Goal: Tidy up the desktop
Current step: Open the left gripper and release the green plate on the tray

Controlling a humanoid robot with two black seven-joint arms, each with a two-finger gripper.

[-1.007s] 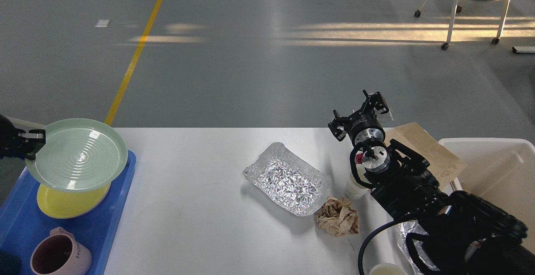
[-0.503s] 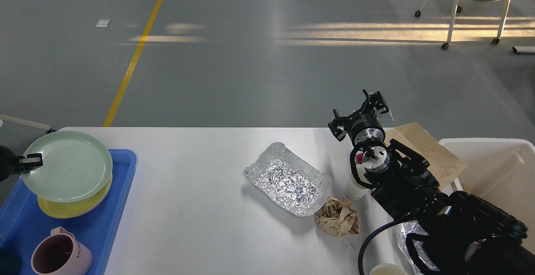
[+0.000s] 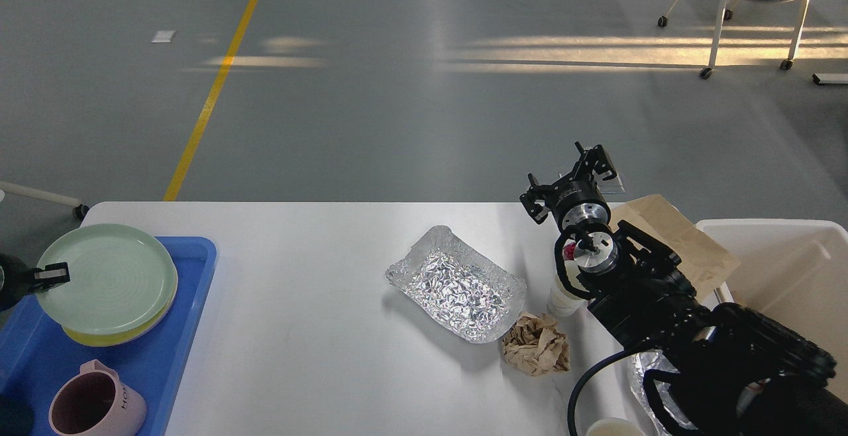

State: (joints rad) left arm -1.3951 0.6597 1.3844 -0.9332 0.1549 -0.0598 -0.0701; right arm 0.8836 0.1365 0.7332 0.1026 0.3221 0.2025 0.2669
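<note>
The white desktop [image 3: 311, 336] fills the lower view. My left gripper [image 3: 54, 273] comes in at the far left and is shut on the rim of a pale green plate [image 3: 109, 280]. The plate is held above a yellow plate [image 3: 106, 338] in the blue tray [image 3: 192, 290]. My right gripper [image 3: 571, 181] is open and empty, raised above the desktop's far edge at the right. A crumpled foil tray [image 3: 457, 283] and a crumpled brown paper ball [image 3: 536, 343] lie mid-desk.
A pink mug [image 3: 93, 403] stands in the blue tray's near end. A white cup [image 3: 562, 298] is partly hidden behind my right arm. A brown paper bag [image 3: 682, 234] leans on an off-white bin [image 3: 795, 250] at the right. More foil [image 3: 644, 376] and a cup rim [image 3: 613, 428] lie by the near right edge.
My left gripper has lowered the green plate towards the yellow plate. The right arm has not moved.
</note>
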